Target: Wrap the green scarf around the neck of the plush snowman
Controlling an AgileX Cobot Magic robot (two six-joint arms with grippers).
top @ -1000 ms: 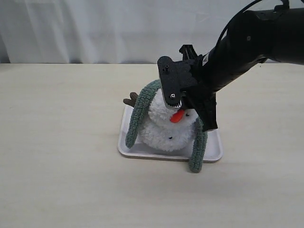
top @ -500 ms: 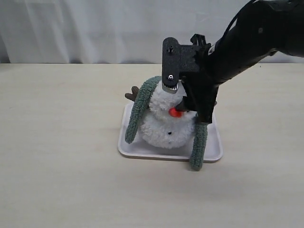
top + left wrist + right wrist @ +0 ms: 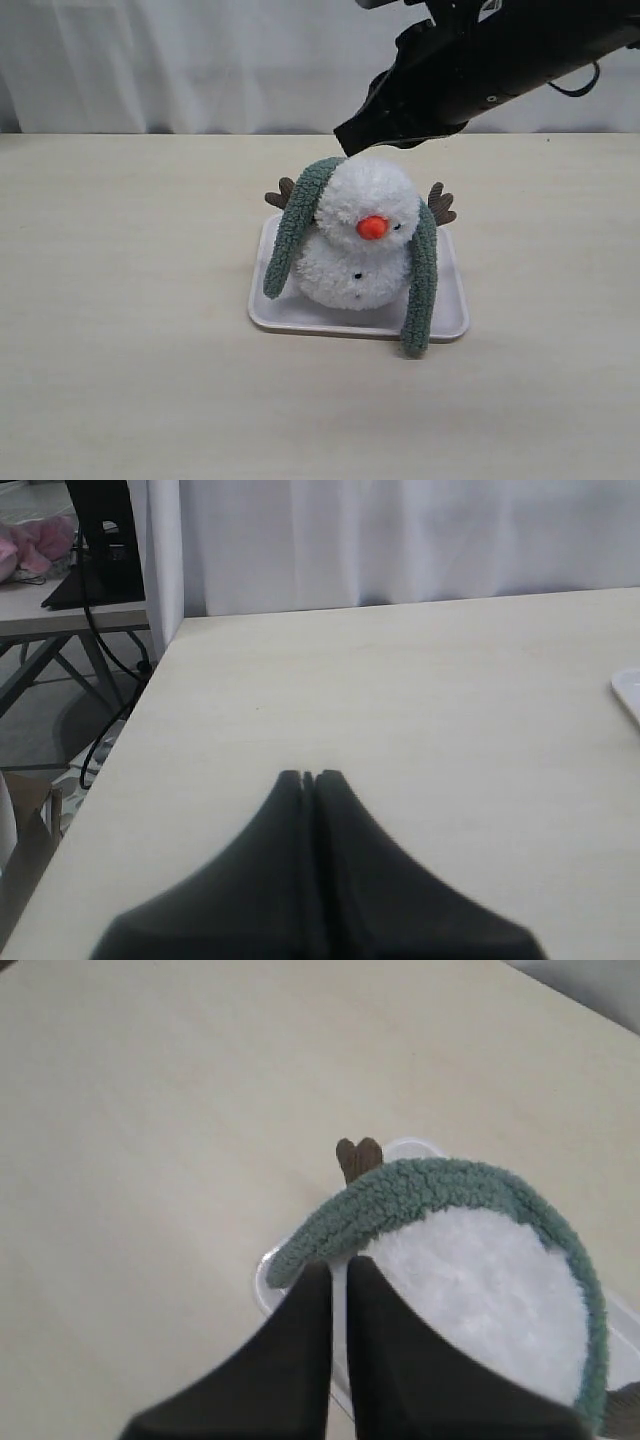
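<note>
The plush snowman (image 3: 352,272) sits upright on a white tray (image 3: 290,318), its orange nose facing front. The green scarf (image 3: 293,235) lies over the back of its head, not in the neck crease (image 3: 335,240). One end hangs down each side, and the right end (image 3: 420,280) reaches past the tray's front rim. My right gripper (image 3: 350,134) hovers above and behind the head, shut on nothing. In the right wrist view its tips (image 3: 338,1263) sit just over the scarf (image 3: 420,1195) and the white head (image 3: 480,1290). My left gripper (image 3: 310,776) is shut over bare table.
Brown twig arms (image 3: 279,195) (image 3: 439,203) stick out on both sides of the snowman. A white curtain hangs behind the table. The left wrist view shows the table's edge (image 3: 150,695), with cables and a stand beyond it.
My right arm has lifted up and back from the snowman's face. The head, pressed down before, now stands round and upright. The scarf stays draped over it.
</note>
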